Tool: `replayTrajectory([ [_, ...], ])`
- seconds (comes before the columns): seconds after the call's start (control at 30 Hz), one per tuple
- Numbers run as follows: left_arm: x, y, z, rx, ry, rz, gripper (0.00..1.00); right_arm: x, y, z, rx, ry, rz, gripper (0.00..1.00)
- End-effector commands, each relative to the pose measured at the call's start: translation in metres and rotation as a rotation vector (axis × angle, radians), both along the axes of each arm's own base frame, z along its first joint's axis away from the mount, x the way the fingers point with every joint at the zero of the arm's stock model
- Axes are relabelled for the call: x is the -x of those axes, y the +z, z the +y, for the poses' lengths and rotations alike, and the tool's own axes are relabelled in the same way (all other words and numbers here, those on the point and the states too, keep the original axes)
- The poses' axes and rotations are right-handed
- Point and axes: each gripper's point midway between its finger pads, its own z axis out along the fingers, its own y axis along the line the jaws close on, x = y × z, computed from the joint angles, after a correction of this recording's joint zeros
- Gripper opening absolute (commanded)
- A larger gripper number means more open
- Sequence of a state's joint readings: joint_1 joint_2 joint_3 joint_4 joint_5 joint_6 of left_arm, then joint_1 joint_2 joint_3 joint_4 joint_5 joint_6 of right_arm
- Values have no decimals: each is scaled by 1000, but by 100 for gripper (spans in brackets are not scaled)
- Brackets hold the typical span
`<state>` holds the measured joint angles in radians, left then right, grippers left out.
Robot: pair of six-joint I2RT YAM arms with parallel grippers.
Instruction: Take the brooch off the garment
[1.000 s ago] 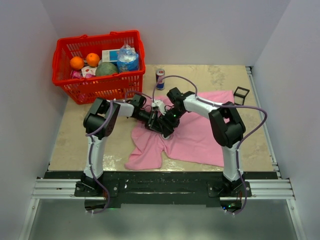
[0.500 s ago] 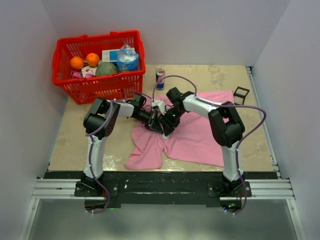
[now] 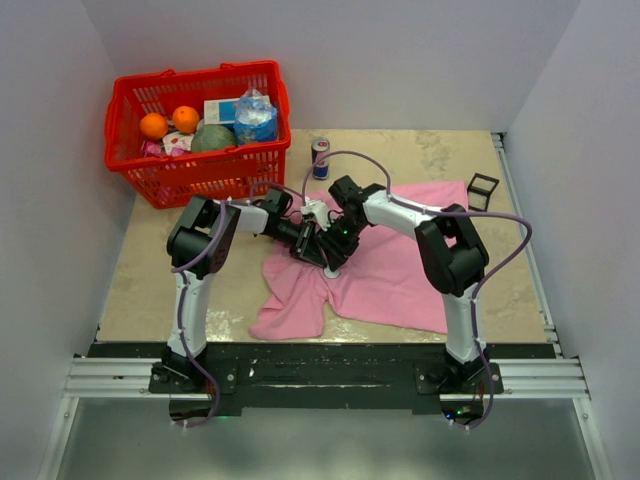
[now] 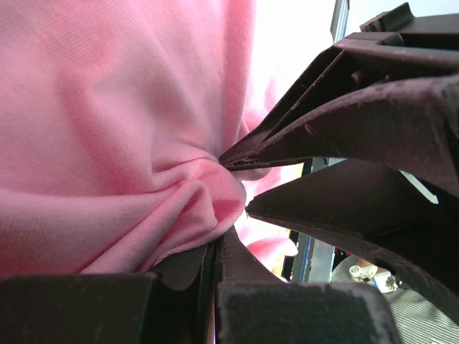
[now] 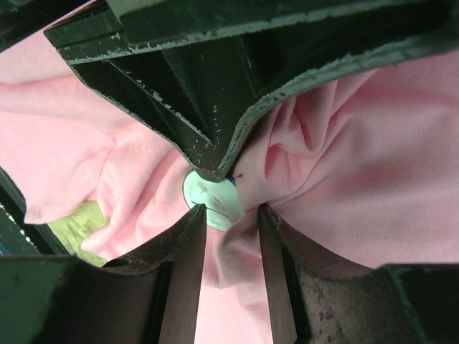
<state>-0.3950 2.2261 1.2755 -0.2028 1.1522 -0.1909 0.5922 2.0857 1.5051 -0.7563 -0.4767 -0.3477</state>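
Note:
The pink garment (image 3: 400, 270) lies spread and wrinkled on the table in front of both arms. Both grippers meet at its left part. My left gripper (image 3: 318, 250) (image 4: 219, 240) is shut on a bunched fold of the garment (image 4: 129, 143), holding it up. The brooch (image 5: 212, 201), a small whitish disc, sits on the garment (image 5: 358, 158) right under the left jaws' tips. My right gripper (image 3: 334, 252) (image 5: 229, 215) has closed in on the brooch and a fold of cloth, one finger (image 5: 188, 244) on the disc's edge, the other pressed against the cloth.
A red basket (image 3: 200, 172) with fruit and packages stands at the back left. A drink can (image 3: 320, 158) stands behind the garment. A small black open-frame cube (image 3: 482, 192) sits at the garment's far right corner. Walls close in the table on both sides.
The right gripper's jaws have narrowed around the brooch, and its arm has crept slightly left. The left gripper has kept its hold on the cloth.

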Motion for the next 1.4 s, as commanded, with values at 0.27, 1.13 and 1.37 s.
replayTrajectory([
  [0.27,-8,-28,3,-64,19,-38,0,2,-27,-15,150,11,-69,39],
  [1.13,-3,-28,1,-44,9,-14,0,-10,-40,-10,257,-6,-176,38],
  [1.37,-1,-29,1,-41,5,-8,0,-20,-40,-15,298,-42,-225,38],
])
